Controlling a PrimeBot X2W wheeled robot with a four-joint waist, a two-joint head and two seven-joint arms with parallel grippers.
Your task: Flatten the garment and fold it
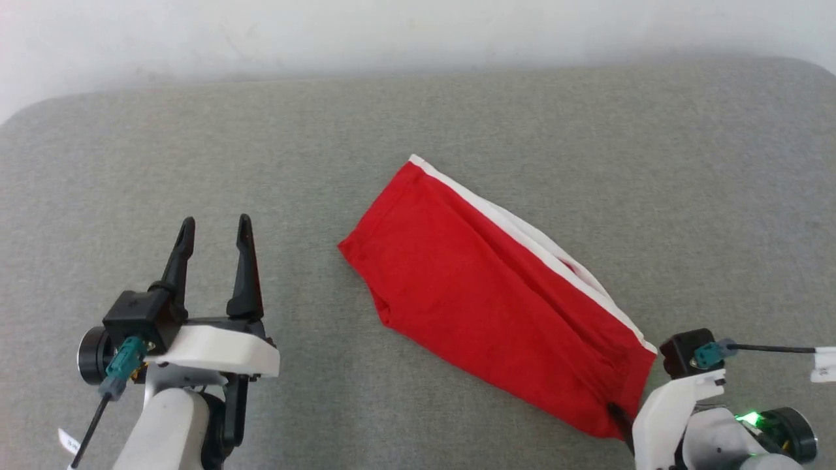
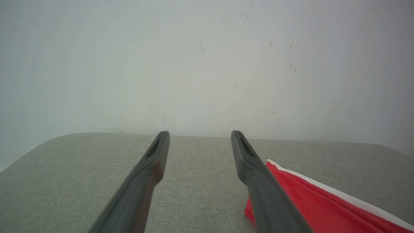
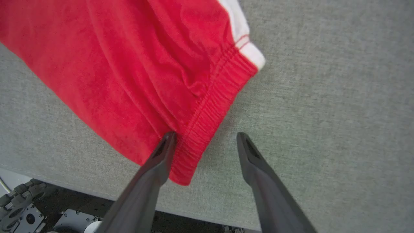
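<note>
The garment lies slantwise on the grey desk, right of centre, with its white band along the far edge. My left tool is spread wide over bare desk, left of the cloth. My right tool is also spread, straddling the elastic waistband's edge and gripping nothing.

Left forearm lower left, jaws parted, pointing forward. Right wrist lower right, jaws parted, angled down.

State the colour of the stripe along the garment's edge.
White stripe on the red garment; head view shows it best.
</note>
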